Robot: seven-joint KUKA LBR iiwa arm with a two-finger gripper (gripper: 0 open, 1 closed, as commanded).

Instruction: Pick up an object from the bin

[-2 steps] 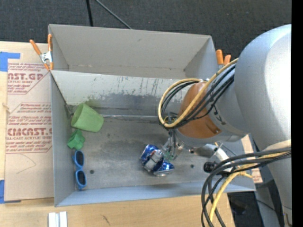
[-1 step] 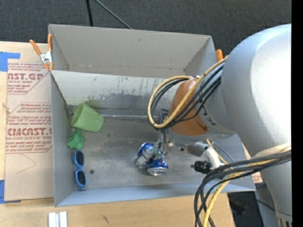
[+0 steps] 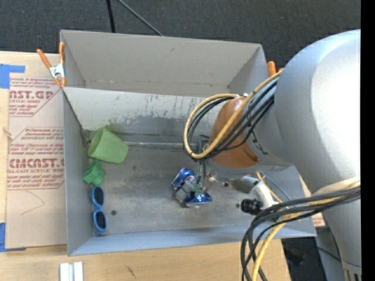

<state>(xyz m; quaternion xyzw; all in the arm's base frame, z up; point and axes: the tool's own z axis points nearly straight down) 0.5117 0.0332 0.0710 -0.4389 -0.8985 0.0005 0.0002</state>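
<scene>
My gripper (image 3: 196, 187) reaches down near the middle of the bin floor, toward its front. Its fingertips sit right at a small blue and silver crumpled thing (image 3: 185, 178), which looks like shiny foil or a wrapper with a blue part (image 3: 202, 199) showing just below the fingers. The orange cover above hides most of the gripper body, and the gap between the fingers is too small to read.
A green cup (image 3: 108, 145) lies on its side at the bin's left, with a small green lump (image 3: 94, 173) under it. Blue toy sunglasses (image 3: 98, 209) lie along the left front wall. The arm and its cables crowd the right side.
</scene>
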